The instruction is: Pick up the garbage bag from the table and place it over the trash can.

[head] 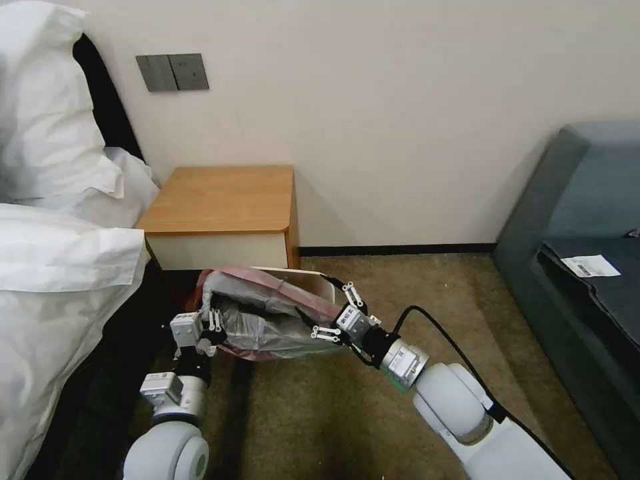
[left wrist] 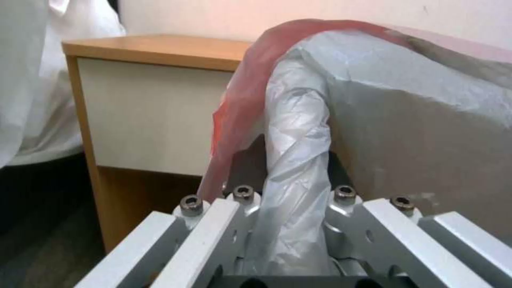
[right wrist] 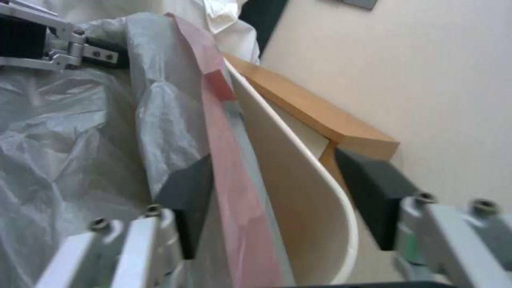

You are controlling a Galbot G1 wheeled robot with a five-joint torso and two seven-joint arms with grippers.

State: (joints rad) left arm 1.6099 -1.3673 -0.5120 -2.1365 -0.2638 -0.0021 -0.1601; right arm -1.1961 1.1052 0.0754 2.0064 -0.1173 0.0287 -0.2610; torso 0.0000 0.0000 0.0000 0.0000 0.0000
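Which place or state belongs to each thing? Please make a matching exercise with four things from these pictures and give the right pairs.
Things:
1. garbage bag
2. table
3. left end effector
4. right end effector

Places or states:
A. open, one finger on each side of the trash can rim
B. shut on a bunched fold of plastic
C. against the wall, beside the bed
D. stretched partly over the bin, pink band on top

Pairs: 1-D, 2-C, 3-B, 4-A

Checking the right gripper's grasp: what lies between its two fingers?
In the right wrist view, the garbage bag and the trash can rim lie between the right gripper fingers.
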